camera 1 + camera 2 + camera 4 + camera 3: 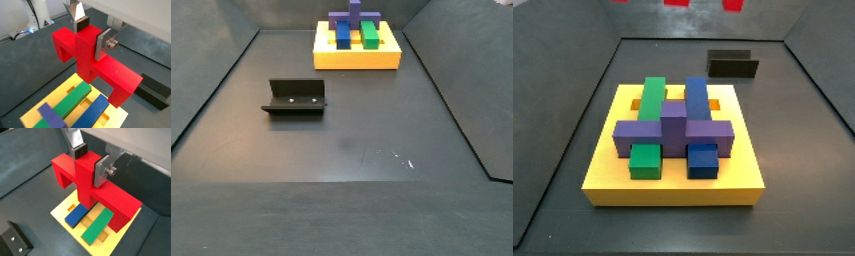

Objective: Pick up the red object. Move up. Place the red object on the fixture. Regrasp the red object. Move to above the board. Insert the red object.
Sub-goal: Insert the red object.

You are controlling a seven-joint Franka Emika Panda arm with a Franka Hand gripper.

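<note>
In both wrist views my gripper (92,34) (90,162) is shut on the central stub of the red object (100,62) (83,185). The piece hangs in the air with its crossbar level and its legs pointing down. The yellow board (61,91) (61,212) lies right below it, bearing green (72,100) and blue (93,112) blocks and a purple block (50,115). In a side view the board (673,185) shows whole, and only red bits (676,3) of the piece reach the picture's upper edge. The gripper itself is outside both side views.
The black fixture (734,65) (295,97) stands on the dark floor apart from the board (358,60), and also shows in the wrist views (155,92) (17,240). Dark walls enclose the floor on all sides.
</note>
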